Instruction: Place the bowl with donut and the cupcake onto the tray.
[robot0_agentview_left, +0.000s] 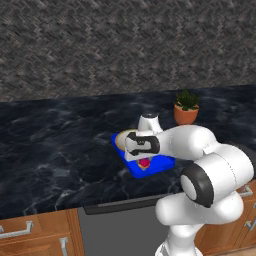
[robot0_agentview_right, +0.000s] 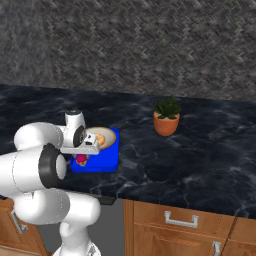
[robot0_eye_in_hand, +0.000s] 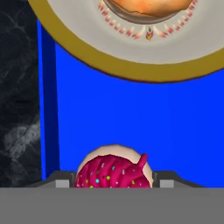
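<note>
Nearest the hand camera: cupcake (robot0_eye_in_hand: 114, 168), magenta sprinkled top over a pale base, sitting on the tray between the two dark finger tips, one at each side of it. Gripper (robot0_eye_in_hand: 114, 183) jaws stand apart around the cupcake; whether the pads touch it cannot be told from the frames.

Counter (robot0_agentview_left: 55, 145): black marbled stone, runs the full width below a grey woven-pattern wall (robot0_agentview_left: 100, 45). Wooden cabinet fronts (robot0_agentview_right: 185, 220) with metal handles sit beneath it.

Tray (robot0_eye_in_hand: 131, 118): bright blue, flat, lying on the counter near its front edge, directly under the hand. It holds both bowl and cupcake.

Potted plant (robot0_agentview_right: 166, 120): terracotta pot with green leaves, on the counter, well apart from the tray toward the wall side.

Bowl (robot0_eye_in_hand: 78, 43): shallow, tan rim, pale inside with a red petal pattern; rests on the tray's far part, apart from the cupcake.

Donut (robot0_eye_in_hand: 148, 6): orange glazed, lying inside the bowl; partly cut off at the frame edge.
</note>
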